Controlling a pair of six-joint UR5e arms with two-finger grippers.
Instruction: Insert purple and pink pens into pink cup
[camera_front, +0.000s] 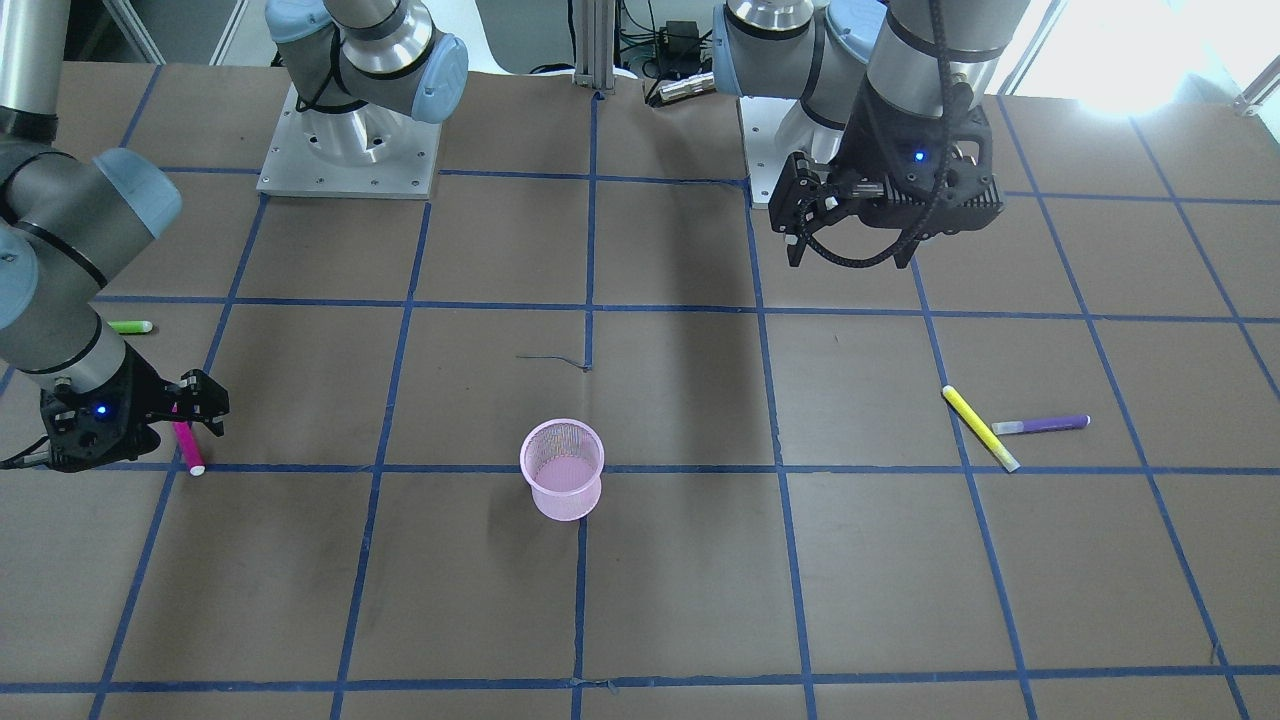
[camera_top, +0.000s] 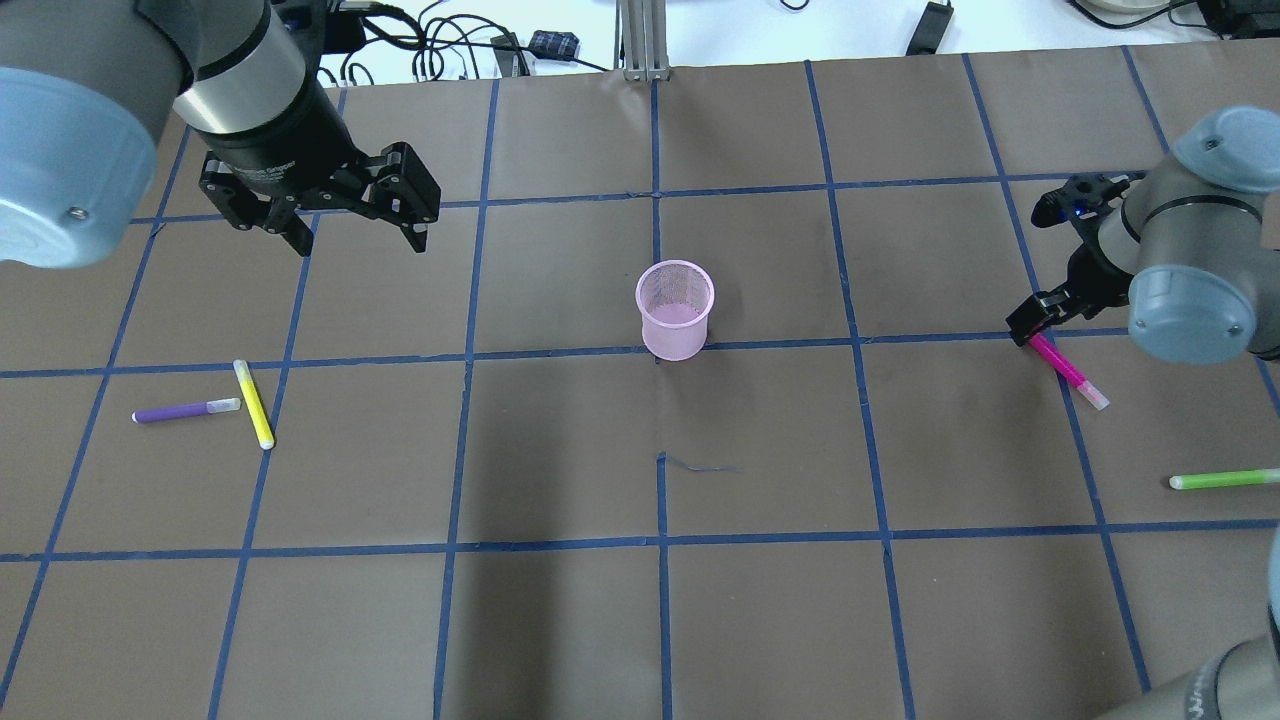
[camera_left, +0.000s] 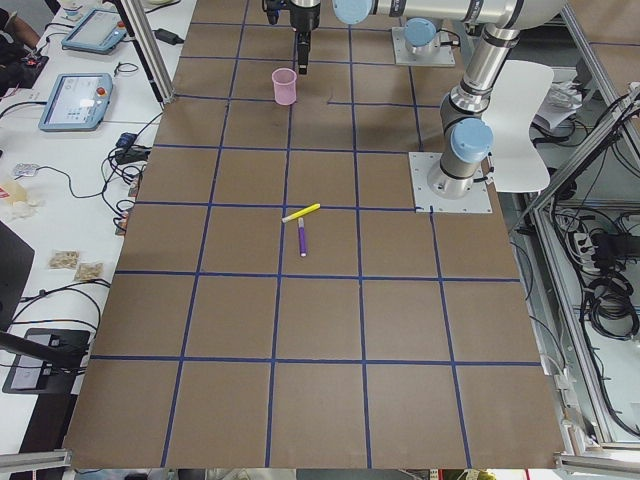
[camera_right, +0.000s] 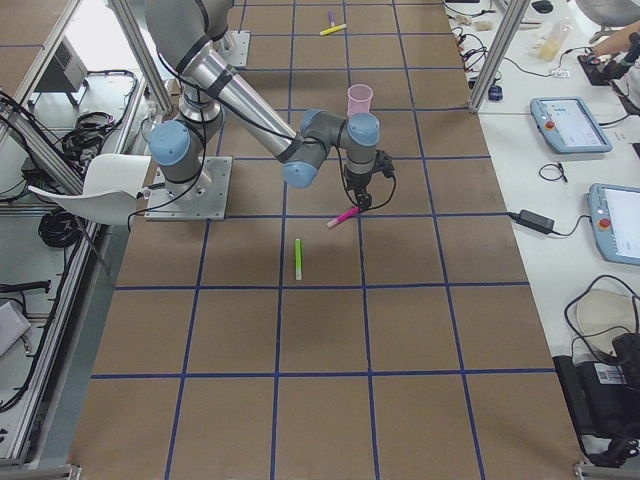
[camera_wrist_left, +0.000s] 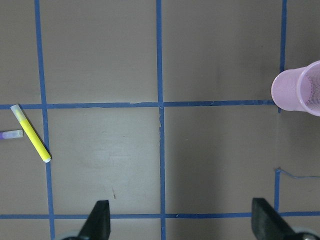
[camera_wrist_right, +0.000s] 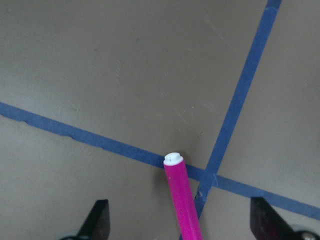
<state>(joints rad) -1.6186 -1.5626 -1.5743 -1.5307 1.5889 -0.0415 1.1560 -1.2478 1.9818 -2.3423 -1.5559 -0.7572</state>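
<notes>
The right gripper (camera_front: 195, 410) is hovering low with its fingers (camera_wrist_right: 100, 224) spread wide and gripping nothing. The slim magenta-pink plastic pen (camera_wrist_right: 182, 205) is lying on the brown paper-covered table (camera_top: 560, 620) in the gap between them, its white-tipped end pointing ahead of the fingertips. The pen is looking light, rigid and smooth, so it is likely to roll or swivel if pinched near an end; closing across mid-barrel seems safer. The left gripper (camera_top: 360, 243) is hanging well above the table, its fingers likewise apart and empty. The thin purple pen (camera_top: 185, 411) is lying well apart from them, its pale cap just beside a yellow pen (camera_top: 253, 403) that could get nudged. The pink wire-mesh cup (camera_top: 676, 310) is standing upright between the two grippers, well apart from both, and looks light enough to tip. A green pen (camera_top: 1225, 480) is lying well clear of the right fingers.
</notes>
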